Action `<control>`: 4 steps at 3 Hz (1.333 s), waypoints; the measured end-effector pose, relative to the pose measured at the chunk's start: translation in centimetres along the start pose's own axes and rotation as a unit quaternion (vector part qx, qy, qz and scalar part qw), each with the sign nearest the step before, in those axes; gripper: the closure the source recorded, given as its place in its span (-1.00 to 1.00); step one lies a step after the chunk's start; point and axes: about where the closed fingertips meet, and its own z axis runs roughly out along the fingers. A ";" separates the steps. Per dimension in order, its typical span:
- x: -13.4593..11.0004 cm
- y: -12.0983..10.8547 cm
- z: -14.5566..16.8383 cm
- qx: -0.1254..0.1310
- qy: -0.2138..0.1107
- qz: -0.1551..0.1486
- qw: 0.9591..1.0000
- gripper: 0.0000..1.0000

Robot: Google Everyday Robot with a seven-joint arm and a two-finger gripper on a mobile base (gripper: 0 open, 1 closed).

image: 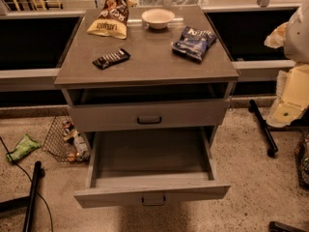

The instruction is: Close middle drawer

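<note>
The middle drawer [152,193] is a wide grey drawer pulled far out toward me. Its inside [152,153] is bare, and its small dark loop handle [154,200] sits at the centre of the front panel. Above it, the top drawer [148,115] stands slightly out, with a dark gap under the tabletop. The lowest drawer is hidden beneath the open one. My arm's pale links are at the right edge, far from the drawer. My gripper [276,36] seems to be the tan end piece there, above tabletop height.
On the cabinet top [145,66] lie a yellow chip bag [110,14], a white bowl [158,18], a blue chip bag [194,41] and a dark candy bar [111,58]. On the floor are a wire basket [65,140], a green packet [21,148] and black stand legs [263,128] [33,193].
</note>
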 end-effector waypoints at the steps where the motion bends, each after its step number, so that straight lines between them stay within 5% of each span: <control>1: 0.0 0.0 0.0 0.000 0.000 0.000 1.000 -1.00; 2: -0.4 0.3 2.6 -0.005 -0.014 -0.016 1.000 -1.00; 3: -2.0 2.0 8.6 -0.032 -0.049 -0.058 0.997 -1.00; 4: -3.8 4.3 15.3 -0.071 -0.090 -0.092 0.989 -1.00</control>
